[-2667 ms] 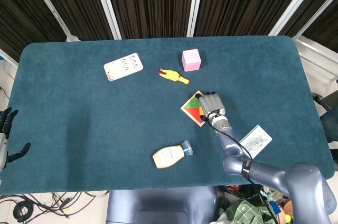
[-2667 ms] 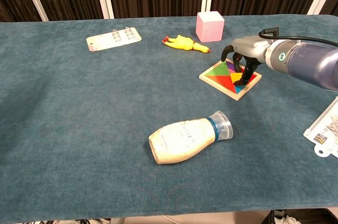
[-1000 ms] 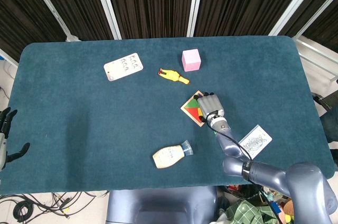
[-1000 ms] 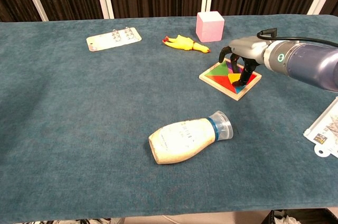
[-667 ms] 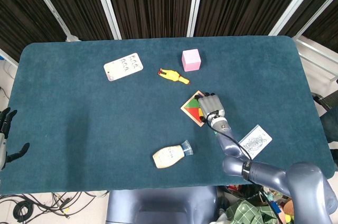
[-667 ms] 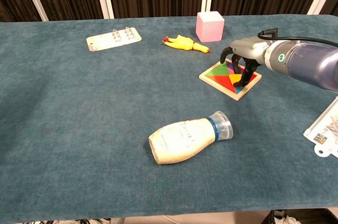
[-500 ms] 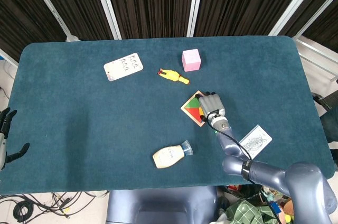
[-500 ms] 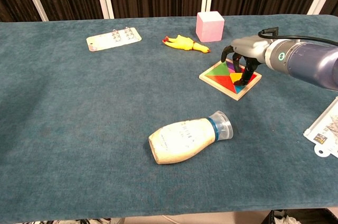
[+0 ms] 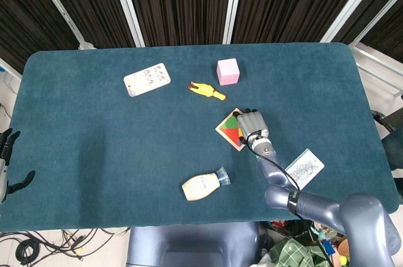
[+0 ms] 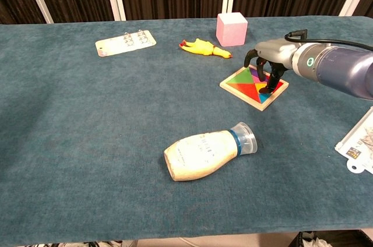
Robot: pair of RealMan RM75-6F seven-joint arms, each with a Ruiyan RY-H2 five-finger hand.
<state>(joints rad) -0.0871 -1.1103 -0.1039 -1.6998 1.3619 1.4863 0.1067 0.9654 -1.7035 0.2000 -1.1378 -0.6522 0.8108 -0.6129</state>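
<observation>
Off-table, head view only: left hand (image 9: 7,160)

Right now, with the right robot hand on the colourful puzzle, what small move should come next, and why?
Probably open the fingers a little more: the right robot hand arches over the puzzle, fingertips touching its coloured pieces, and the fingers are already opening.

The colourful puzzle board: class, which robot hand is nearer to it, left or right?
Right. The right robot hand is over the puzzle board, fingertips down on it. The left robot hand hangs off the table's far left edge.
</observation>
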